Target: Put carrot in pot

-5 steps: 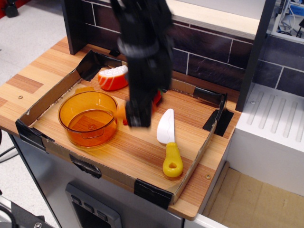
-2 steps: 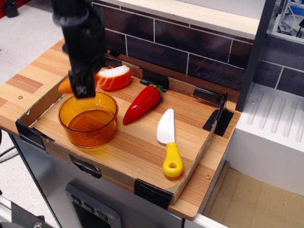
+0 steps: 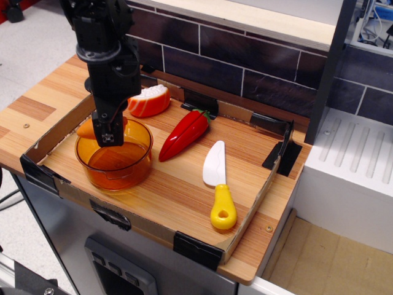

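The amber translucent pot point(image 3: 116, 163) stands at the left of the cardboard tray point(image 3: 202, 246). My black gripper point(image 3: 110, 136) hangs over the pot's far left rim, shut on the orange carrot point(image 3: 86, 129). The carrot's tapered end sticks out to the left of the fingers, just above the rim. The rest of the carrot is hidden behind the gripper.
A red pepper point(image 3: 184, 133) lies in the tray's middle. An orange-and-white slice point(image 3: 147, 100) lies behind the pot. A toy knife with a white blade and a yellow handle point(image 3: 218, 184) lies at the right. A brick wall point(image 3: 245, 67) runs behind.
The gripper carried the carrot from beside the pepper leftward to the pot, then lowered slightly toward the pot's rim.
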Tool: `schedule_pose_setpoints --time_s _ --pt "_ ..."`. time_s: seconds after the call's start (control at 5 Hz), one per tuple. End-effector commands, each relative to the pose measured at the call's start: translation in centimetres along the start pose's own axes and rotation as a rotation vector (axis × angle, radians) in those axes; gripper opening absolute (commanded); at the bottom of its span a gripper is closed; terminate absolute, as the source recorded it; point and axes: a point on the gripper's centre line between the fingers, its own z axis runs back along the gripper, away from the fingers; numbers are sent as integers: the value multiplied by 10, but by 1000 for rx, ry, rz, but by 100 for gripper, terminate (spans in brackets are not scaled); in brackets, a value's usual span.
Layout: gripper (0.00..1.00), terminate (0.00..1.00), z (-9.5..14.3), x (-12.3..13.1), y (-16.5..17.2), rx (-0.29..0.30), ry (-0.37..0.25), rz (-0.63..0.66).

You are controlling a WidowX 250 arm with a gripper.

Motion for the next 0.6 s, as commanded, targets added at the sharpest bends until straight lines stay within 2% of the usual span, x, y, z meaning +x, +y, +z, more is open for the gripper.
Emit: schedule_pose_setpoints --time_s 0.0,0.2,0.4 --pt "100 0 15 -17 8 12 -30 15" --pt "100 0 26 -17 9 10 -52 19" --pt "100 0 51 -16 10 33 -79 30"
